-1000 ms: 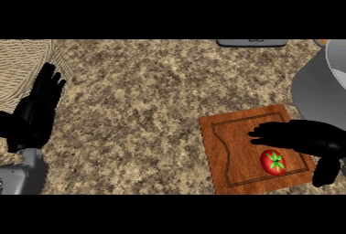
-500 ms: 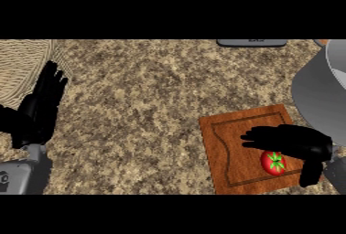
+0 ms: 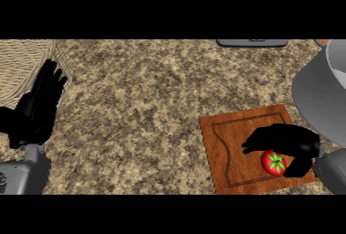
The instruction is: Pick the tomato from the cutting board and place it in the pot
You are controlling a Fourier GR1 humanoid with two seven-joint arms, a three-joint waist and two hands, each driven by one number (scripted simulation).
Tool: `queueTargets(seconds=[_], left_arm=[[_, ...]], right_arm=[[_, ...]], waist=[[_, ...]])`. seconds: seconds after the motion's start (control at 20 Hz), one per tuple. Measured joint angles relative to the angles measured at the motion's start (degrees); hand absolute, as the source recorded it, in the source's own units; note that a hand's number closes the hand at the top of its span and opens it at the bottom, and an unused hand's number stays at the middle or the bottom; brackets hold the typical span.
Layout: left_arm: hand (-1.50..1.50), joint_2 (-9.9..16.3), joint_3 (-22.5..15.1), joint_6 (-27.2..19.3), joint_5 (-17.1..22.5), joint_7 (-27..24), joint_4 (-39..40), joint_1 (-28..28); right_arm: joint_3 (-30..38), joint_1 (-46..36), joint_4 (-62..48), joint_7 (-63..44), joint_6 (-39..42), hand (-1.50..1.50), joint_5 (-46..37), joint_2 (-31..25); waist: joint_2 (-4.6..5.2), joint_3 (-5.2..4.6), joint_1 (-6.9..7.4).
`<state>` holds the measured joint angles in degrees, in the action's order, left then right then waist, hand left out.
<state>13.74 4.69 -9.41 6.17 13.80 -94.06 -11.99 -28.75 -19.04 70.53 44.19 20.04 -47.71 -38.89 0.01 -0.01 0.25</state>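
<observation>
A red tomato (image 3: 273, 163) with a green stem lies on the wooden cutting board (image 3: 229, 146) at the lower right. My right hand (image 3: 287, 139) hangs over it, fingers curled down around its top and thumb along its right side, hiding part of it. The grey pot (image 3: 321, 98) stands just right of the board, cut off by the view's edge. At the far left my left hand (image 3: 37, 109) rests open, fingers pointing up.
A woven wicker basket stands at the upper left, partly under the left hand. A dark flat object (image 3: 251, 42) sits at the counter's far edge. Speckled granite counter (image 3: 142, 114) spreads between the hands.
My right hand has moved left and down over the tomato and its fingers have curled around it. The left hand has barely moved.
</observation>
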Motion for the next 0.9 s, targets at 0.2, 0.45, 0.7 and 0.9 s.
queueTargets(seconds=[0.2, 0.45, 0.7, 0.9], left_arm=[[0.00, 0.3, 1.0, 1.0, 0.3, -0.4, 0.8, -0.3], [0.00, -1.3, 0.6, 0.8, -0.8, -2.1, 2.0, 0.1], [0.00, -1.0, 1.4, 0.8, -0.8, -2.3, 1.4, 1.9], [0.00, -0.2, 2.6, 0.6, -0.5, -1.5, 0.8, 2.1]], right_arm=[[-0.3, -1.2, -2.9, 4.3, -3.9, 1.50, -2.7, 1.4], [0.3, -0.2, -2.7, 6.3, -5.2, 1.50, -4.9, 2.1], [4.3, 5.7, 2.5, -6.1, -2.5, 1.50, -3.3, 4.9], [7.7, 12.7, 9.1, -18.9, -1.3, 1.50, -1.6, 8.1]], waist=[[-0.10, -0.18, 0.04], [-0.25, -0.34, -0.11], [-0.75, -0.57, -1.63], [-1.20, -0.82, -3.31]])
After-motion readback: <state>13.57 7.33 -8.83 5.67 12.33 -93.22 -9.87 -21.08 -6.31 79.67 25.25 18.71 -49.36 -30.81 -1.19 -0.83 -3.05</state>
